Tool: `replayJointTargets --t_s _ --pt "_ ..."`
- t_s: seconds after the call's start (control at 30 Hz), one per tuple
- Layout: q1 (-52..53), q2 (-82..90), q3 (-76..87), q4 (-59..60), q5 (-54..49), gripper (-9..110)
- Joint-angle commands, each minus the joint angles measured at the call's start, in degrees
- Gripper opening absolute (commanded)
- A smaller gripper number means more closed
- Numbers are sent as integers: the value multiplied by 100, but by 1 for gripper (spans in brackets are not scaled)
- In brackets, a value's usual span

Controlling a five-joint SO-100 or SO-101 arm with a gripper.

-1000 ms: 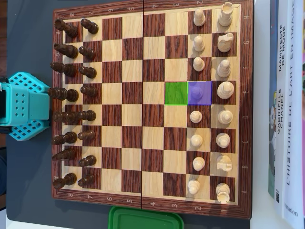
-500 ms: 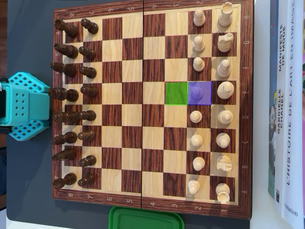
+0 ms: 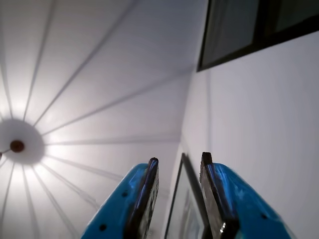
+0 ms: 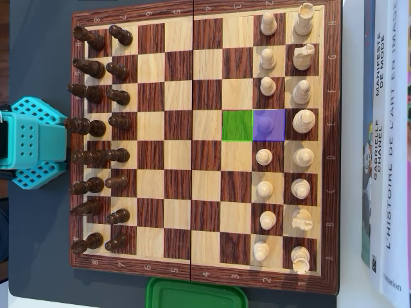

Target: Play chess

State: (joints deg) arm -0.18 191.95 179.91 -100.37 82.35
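In the overhead view a wooden chessboard [image 4: 204,18] lies with dark pieces [image 4: 96,128] in two columns on its left and white pieces [image 4: 302,122] in two columns on its right. One square is tinted purple [image 4: 277,133] and has a pawn [image 4: 265,122] on it. The square to its left is tinted green [image 4: 237,125] and is bare. My gripper [image 3: 179,158] has blue fingers [image 3: 124,199]. It points up at the ceiling, open and empty. In the overhead view only the arm's teal body [image 4: 35,142] shows, left of the board.
Books [image 4: 385,147] lie along the board's right side. A green lid or box [image 4: 196,294] sits at its bottom edge. The wrist view shows a white ceiling with a lamp [image 3: 17,146], a wall, a dark window [image 3: 239,30] and a framed picture [image 3: 187,204].
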Motion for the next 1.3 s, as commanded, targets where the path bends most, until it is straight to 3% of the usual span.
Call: replayJointTargets --t_s 0.0,0.33,0.67,1.17,1.27 --pt "26 -18 88 501 -26 14" --pt "18 -18 -44 2013 -18 14" --pt "-18 -18 -1169 5027 -9 13" --pt "-404 -18 -1301 8895 -18 14" --pt "-589 -18 -1547 10099 -26 14"
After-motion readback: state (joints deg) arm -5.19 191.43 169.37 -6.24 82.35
